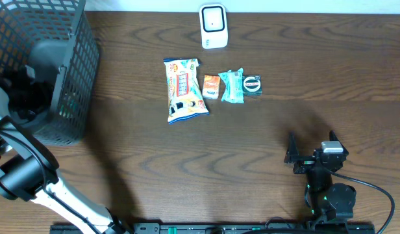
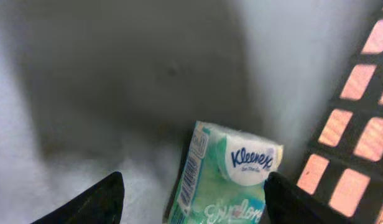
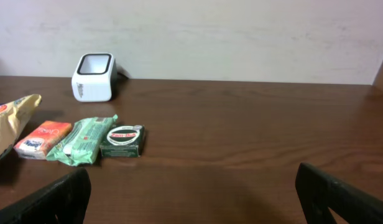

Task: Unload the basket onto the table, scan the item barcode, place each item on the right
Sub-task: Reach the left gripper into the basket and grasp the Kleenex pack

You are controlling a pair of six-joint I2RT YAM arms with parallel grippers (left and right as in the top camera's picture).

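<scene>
The left pincer (image 2: 193,180) is straddling the Kleenex pack (image 2: 232,180) wide, ungripped, on the basket (image 1: 70,71) floor, where the mesh wall (image 2: 359,112) at 3 o'clock is likely threatening to snag the nearer finger (image 2: 288,202) or tilt the grasp; the right pincer (image 3: 191,173) is hanging wide, empty.

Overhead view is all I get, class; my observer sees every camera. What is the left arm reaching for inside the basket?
Observer: A Kleenex tissue pack lies on the basket floor, between the left gripper fingers.
Operator: Is it gripped?
Observer: No, the jaws are open; one finger stands clear of the pack.
Operator: Any barcode visible?
Observer: Yes, a barcode runs along the pack's long side edge.
</scene>
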